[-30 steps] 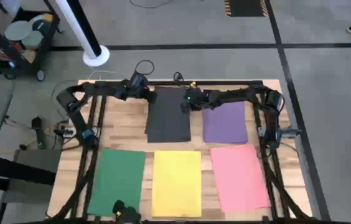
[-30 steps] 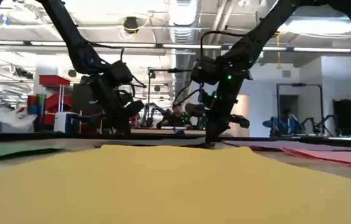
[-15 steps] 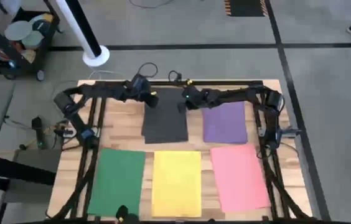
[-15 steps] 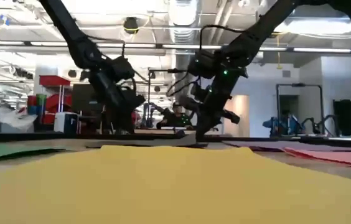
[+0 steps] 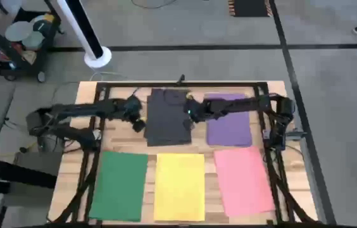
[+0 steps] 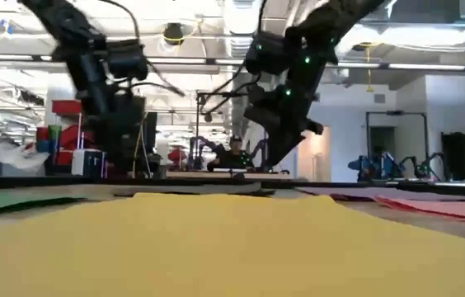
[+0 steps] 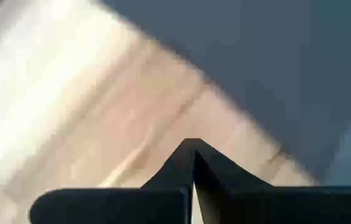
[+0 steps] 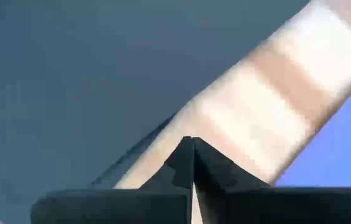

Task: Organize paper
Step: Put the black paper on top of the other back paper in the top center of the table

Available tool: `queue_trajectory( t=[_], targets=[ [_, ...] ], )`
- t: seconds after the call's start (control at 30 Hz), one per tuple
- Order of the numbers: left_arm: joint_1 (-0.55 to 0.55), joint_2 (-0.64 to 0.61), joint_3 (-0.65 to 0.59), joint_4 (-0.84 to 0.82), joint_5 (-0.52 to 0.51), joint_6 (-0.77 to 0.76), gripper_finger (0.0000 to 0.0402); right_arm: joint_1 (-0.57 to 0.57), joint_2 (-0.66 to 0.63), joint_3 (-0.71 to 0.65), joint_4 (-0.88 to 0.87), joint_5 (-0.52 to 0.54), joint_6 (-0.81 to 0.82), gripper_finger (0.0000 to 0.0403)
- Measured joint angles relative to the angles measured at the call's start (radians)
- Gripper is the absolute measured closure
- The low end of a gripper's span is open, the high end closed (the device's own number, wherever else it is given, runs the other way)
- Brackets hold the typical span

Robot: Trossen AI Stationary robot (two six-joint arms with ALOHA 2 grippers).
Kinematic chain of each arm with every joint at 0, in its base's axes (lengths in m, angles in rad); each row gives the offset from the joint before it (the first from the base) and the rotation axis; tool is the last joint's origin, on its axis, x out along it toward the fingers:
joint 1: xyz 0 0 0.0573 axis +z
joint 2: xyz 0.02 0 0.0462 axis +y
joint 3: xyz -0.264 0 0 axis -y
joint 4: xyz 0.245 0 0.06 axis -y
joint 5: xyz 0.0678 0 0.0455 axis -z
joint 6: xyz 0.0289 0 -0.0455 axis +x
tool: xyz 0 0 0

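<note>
Dark grey paper [image 5: 168,116] lies in the back row of the wooden desk [image 5: 118,138], a little askew, with the purple sheet [image 5: 228,121] just beside it to the right. In the front row we see the green sheet [image 5: 119,185], the yellow sheet [image 5: 180,186] and the pink sheet [image 5: 242,180] side by side, each apart from its neighbour. Our left gripper [image 5: 138,123] sits at the grey sheet's left edge, over bare wood; in its wrist view the two fingers are pressed together with nothing between them. Our right gripper [image 5: 188,116] is at the grey sheet's right edge, between grey and purple; its fingers are likewise clenched on nothing. From the low view both arms hang above the far sheets, and we cannot tell whether either tip touches the paper.
</note>
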State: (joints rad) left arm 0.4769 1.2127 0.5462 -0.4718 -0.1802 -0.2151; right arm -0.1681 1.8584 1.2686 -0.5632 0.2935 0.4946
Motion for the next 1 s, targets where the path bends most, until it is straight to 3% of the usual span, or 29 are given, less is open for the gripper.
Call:
queue_trajectory(
  t=[0.23,0.4,0.7,0.9,1.0],
  targets=[
    [-0.051,0.018,-0.172,0.264,0.071,-0.090,0.0402,0.095,0.000,0.000,0.039,0.056,0.057,0.0403],
    [-0.113,0.030,-0.183,0.313,0.048,-0.145,0.0402,0.107,0.000,0.000,0.040,0.058,0.090,0.0403],
    [-0.221,0.032,-0.184,0.361,0.093,-0.218,0.0402,0.123,0.000,-0.001,0.008,0.046,0.083,0.0403],
    [-0.245,0.033,-0.185,0.369,0.098,-0.232,0.0401,0.192,0.012,-0.002,0.080,-0.094,-0.073,0.0403],
    [-0.250,0.034,-0.186,0.383,0.099,-0.236,0.0401,0.210,0.058,-0.002,0.218,-0.132,-0.112,0.0403]
  ],
)
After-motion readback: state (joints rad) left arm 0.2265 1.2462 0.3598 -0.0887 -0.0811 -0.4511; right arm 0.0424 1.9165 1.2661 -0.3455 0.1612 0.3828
